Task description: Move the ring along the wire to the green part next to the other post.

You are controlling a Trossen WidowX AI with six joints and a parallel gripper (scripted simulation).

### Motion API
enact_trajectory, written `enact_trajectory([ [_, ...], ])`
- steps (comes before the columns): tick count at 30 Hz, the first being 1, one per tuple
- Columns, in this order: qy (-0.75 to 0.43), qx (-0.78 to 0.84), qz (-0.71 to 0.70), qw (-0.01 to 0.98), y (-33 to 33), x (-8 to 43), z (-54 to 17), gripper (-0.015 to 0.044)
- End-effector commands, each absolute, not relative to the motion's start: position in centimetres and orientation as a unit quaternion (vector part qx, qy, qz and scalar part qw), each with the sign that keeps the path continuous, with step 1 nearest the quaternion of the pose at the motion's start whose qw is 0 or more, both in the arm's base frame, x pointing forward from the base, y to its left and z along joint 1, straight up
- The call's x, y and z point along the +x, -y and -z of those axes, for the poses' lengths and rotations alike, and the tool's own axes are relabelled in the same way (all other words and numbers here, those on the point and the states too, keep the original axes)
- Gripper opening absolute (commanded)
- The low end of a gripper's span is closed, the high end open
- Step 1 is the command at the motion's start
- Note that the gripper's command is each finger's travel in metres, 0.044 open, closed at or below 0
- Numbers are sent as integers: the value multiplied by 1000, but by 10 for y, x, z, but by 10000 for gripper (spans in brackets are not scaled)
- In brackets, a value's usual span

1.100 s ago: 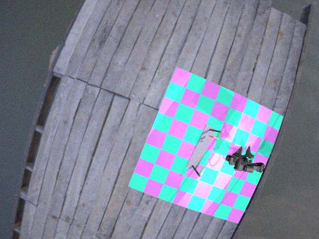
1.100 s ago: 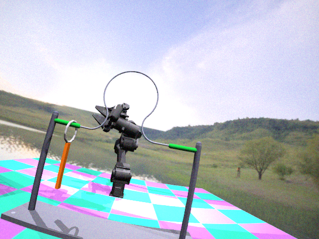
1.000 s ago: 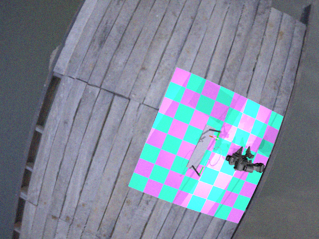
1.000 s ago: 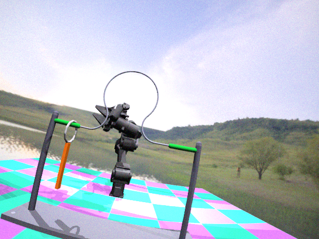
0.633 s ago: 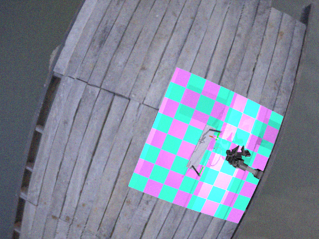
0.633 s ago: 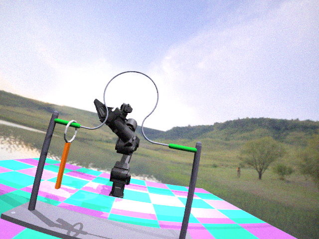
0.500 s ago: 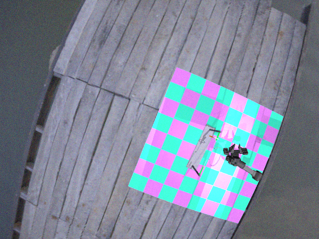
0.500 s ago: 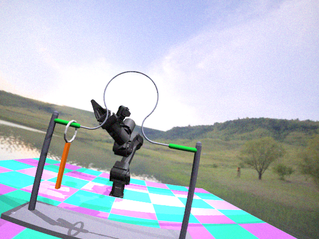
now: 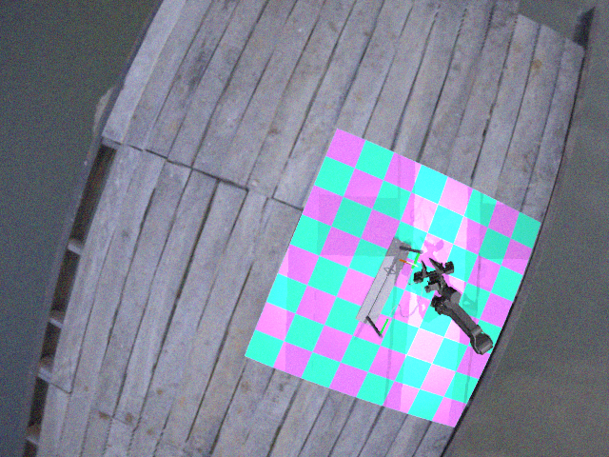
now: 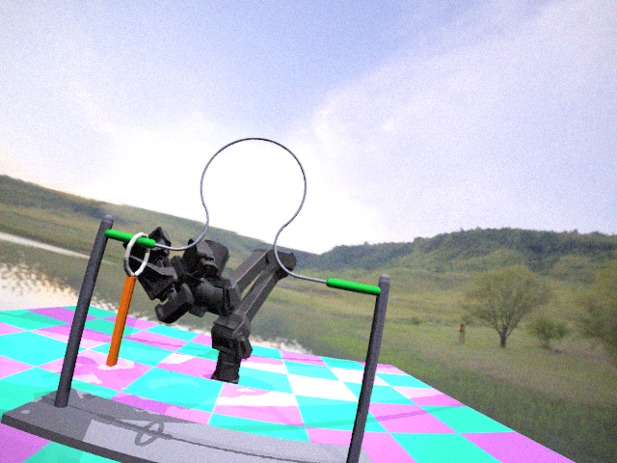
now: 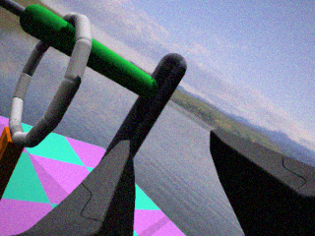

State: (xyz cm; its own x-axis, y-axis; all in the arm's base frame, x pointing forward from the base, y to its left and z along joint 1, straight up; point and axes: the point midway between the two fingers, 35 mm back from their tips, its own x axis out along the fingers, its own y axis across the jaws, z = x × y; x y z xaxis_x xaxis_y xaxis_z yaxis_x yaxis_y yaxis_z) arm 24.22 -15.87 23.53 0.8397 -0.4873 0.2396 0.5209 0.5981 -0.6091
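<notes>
The white ring (image 9: 413,264) (image 10: 126,258) (image 11: 75,64) hangs around the green part (image 10: 115,234) (image 11: 115,66) beside the left post (image 10: 82,318) (image 11: 169,71) of the exterior view. Its orange handle (image 9: 404,261) (image 10: 120,321) (image 11: 7,162) hangs down below it. My gripper (image 9: 427,261) (image 10: 144,239) (image 11: 171,145) is partly open and empty, on the arm's side of the wire, behind the ring in the exterior view. In the wrist view the ring and handle are left of both fingers. The other green part (image 9: 383,327) (image 10: 354,286) is bare.
The thin grey wire (image 10: 254,139) (image 11: 11,6) rises in a tall loop between the green parts; its left end passes in front of the arm in the exterior view. The other post (image 9: 373,327) (image 10: 369,368) stands at the far end of the grey base (image 9: 381,289).
</notes>
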Motion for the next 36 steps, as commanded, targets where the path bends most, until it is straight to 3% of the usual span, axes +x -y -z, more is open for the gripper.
enact_trajectory([
  [1,-25,-315,226,921,163,242,-195,160],
  [10,-101,-175,111,973,158,222,-118,160],
  [19,-104,13,27,994,132,192,-78,160],
  [28,-104,15,26,994,132,194,-79,160],
  [36,-96,0,26,995,135,226,-104,160],
])
